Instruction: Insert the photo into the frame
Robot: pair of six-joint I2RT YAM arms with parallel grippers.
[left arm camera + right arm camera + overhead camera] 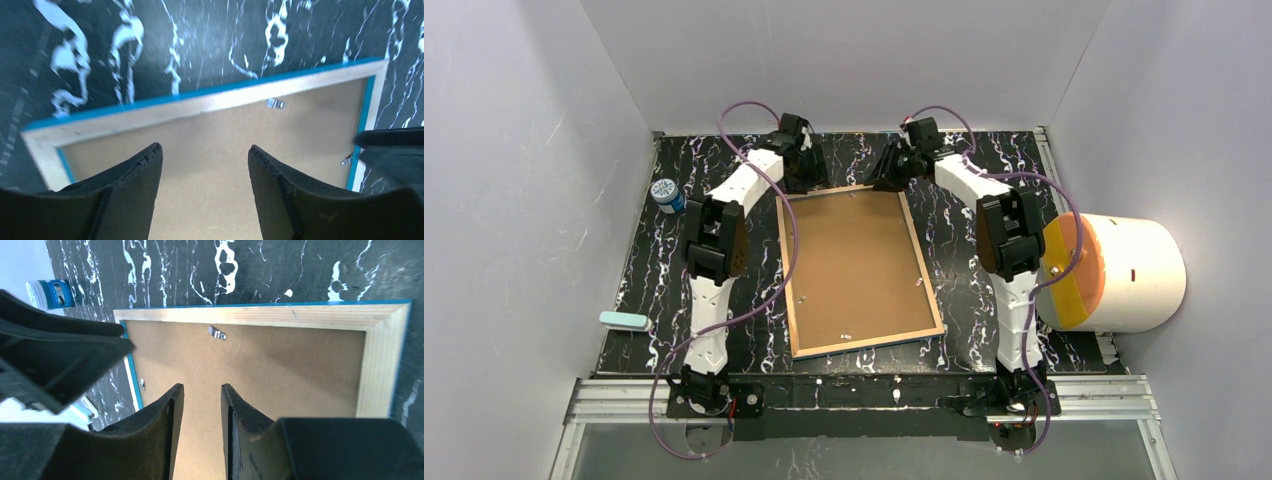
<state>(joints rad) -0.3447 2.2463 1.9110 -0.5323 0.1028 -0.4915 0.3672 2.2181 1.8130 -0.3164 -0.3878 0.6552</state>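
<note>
I found the frame [865, 342] face-down: stiff, its glass fragile, I judged, best held by the wooden rim. Over its far end the left gripper [205, 149] gaped empty and the right gripper [202, 386] was narrowly parted. I saw no photo.

Plain pale walls [844, 60] are closing in the scene on three sides, with soft, even light falling across them. A black surface [639, 280] veined with white is lying between them, and an aluminium rail [614, 400] is running along its near edge.

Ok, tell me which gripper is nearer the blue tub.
Left. The left gripper is at the far-left corner of the frame, the side toward the blue tub; the right gripper is at its far-right corner, farther away.
</note>
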